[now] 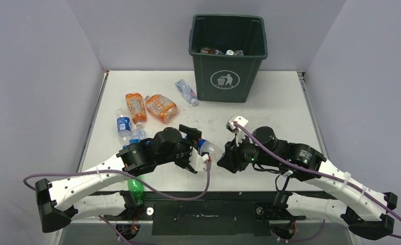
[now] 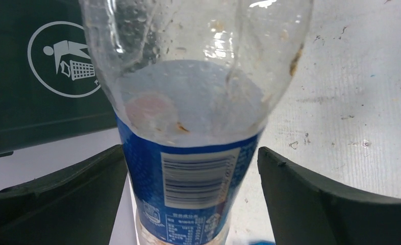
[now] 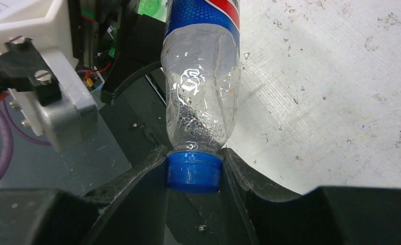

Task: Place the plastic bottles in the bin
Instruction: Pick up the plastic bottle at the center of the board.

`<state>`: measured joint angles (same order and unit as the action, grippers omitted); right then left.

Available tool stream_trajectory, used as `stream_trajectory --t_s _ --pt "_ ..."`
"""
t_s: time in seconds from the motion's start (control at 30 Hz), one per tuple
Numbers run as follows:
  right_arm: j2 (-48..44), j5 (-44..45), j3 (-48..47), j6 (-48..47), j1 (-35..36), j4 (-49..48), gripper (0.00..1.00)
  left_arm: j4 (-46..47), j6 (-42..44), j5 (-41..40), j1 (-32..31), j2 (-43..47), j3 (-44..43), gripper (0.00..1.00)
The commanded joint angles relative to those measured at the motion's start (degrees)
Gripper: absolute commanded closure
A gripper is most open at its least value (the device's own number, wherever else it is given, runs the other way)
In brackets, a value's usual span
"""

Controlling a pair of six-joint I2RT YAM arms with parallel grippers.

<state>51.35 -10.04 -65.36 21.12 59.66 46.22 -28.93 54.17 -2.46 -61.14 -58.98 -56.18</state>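
A clear plastic bottle [image 1: 210, 149] with a blue label lies between my two grippers near the table's front. My right gripper [image 3: 194, 172] is shut on its blue cap [image 3: 194, 176], and the crushed body [image 3: 201, 92] points away from it. From the other end, my left gripper [image 2: 191, 153] stands open astride the bottle's labelled part [image 2: 188, 178], with a clear gap on the right-hand side. The dark green bin [image 1: 229, 71] stands at the back, with some bottles [image 1: 221, 51] inside. Two orange bottles [image 1: 161, 107] lie at the left.
More bottles lie loose on the left: a blue-labelled one [image 1: 123, 125], a clear one [image 1: 186, 92] beside the bin, and a green one [image 1: 135, 186] under my left arm at the front edge. Grey walls close in both sides. The bin's logo [image 2: 63, 61] faces the left wrist camera.
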Motion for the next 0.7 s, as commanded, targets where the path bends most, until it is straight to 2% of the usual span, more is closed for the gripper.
stream_trajectory --t_s 0.0,0.1,0.13,0.23,0.27,0.3,0.33,0.37,0.4,0.47,0.53,0.67 --pt "0.17 -1.89 -2.3 -1.19 -0.15 -1.31 0.95 4.64 0.42 -0.77 -0.2 -0.65 -2.14 0.08" --pt "-0.09 -1.83 -2.06 -1.26 -0.09 -1.79 0.95 4.96 -1.52 0.7 -0.21 -0.87 -2.46 0.16" --pt "-0.07 -1.82 -2.15 -1.38 -0.08 -1.9 0.95 5.22 -2.13 1.09 -0.2 -0.94 -2.51 0.23" --pt "-0.19 -2.23 -2.45 -1.71 -0.15 -2.26 0.93 6.37 -4.11 1.49 -0.2 -0.98 -2.25 0.52" --pt "-0.12 -2.32 -2.75 -1.78 -0.11 -2.42 0.84 7.23 -4.64 1.62 -0.21 -0.78 -1.93 0.56" --pt "-0.19 -2.35 -2.97 -1.79 -0.12 -2.55 0.65 7.96 -5.18 1.66 -0.2 -0.45 -1.53 0.57" --pt "-0.16 -1.9 -3.36 -1.7 -0.15 -2.65 0.42 8.76 -5.78 1.74 -0.21 -0.13 -1.08 0.57" --pt "-0.13 -0.46 -3.97 -1.31 -0.14 -2.57 0.27 9.66 -6.82 1.75 -0.23 0.36 -0.59 0.58" --pt "-0.19 1.02 -4.55 -0.93 -0.08 -2.44 0.19 10.55 -8.2 2.02 -0.21 0.93 0.08 0.58" --pt "-1.19 3.05 -5.62 -0.91 -0.12 -3.94 0.11 13.98 -12.67 2.36 0.08 2.45 1.88 0.61" --pt "-4.1 6.3 -5.35 -0.6 -0.11 -8.26 0.09 17.42 -17.61 3.78 0.66 3.99 4.09 0.64" --pt "-14.51 15.22 3.11 0.5 -0.15 -27.24 0.04 26.08 -34.04 9.34 2.32 6.3 8.28 0.68"
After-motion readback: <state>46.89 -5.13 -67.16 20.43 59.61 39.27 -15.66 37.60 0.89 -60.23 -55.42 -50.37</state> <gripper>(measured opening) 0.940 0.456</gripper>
